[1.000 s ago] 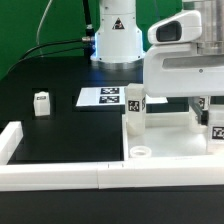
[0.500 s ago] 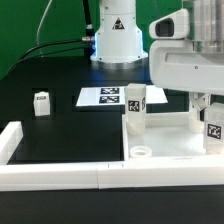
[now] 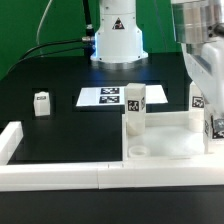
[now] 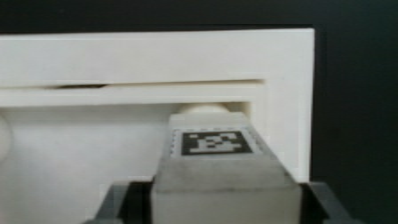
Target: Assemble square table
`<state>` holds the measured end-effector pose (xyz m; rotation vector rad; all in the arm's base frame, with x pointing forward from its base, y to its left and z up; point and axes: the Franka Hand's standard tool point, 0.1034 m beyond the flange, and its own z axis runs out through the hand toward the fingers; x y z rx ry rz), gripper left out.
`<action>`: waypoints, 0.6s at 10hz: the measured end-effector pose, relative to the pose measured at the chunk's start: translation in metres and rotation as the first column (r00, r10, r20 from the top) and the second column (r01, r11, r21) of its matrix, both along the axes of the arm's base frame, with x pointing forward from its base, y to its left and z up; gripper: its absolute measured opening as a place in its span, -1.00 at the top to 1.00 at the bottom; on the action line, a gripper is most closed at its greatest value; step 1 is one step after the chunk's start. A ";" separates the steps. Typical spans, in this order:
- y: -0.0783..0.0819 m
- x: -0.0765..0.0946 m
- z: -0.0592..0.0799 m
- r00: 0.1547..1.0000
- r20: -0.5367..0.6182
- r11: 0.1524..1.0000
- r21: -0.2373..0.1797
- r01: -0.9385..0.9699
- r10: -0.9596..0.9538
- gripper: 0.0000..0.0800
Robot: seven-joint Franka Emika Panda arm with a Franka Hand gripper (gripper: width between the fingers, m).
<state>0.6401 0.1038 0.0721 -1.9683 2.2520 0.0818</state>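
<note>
The white square slab (image 3: 165, 138) lies at the exterior view's right, with an open round socket (image 3: 140, 152) at its near corner. One tagged white leg (image 3: 135, 105) stands upright in another corner. My gripper (image 3: 203, 92) is shut on a second tagged leg (image 3: 199, 101) and holds it upright at the slab's near right corner. In the wrist view this leg (image 4: 217, 150) sits between my dark fingers (image 4: 125, 200), above the slab (image 4: 143, 70). I cannot tell whether it touches the slab. A third leg (image 3: 41, 104) stands alone at the left.
The marker board (image 3: 103, 97) lies in front of the robot base (image 3: 117, 40). A long low white wall (image 3: 60, 176) runs along the front and turns up at the left (image 3: 10, 140). Black cables hang behind.
My gripper has turned with the leg in its grip. The leg's tag stays in about the same place in the exterior view. The other parts have not moved.
</note>
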 end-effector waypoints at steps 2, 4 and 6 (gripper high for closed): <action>0.001 0.000 0.000 0.996 -0.013 0.996 0.006 0.088 -0.088 0.29; 0.002 0.000 0.000 0.978 -0.028 0.979 0.014 0.205 -0.205 0.29; 0.000 0.000 -0.001 0.954 -0.037 0.954 0.015 0.298 -0.297 0.29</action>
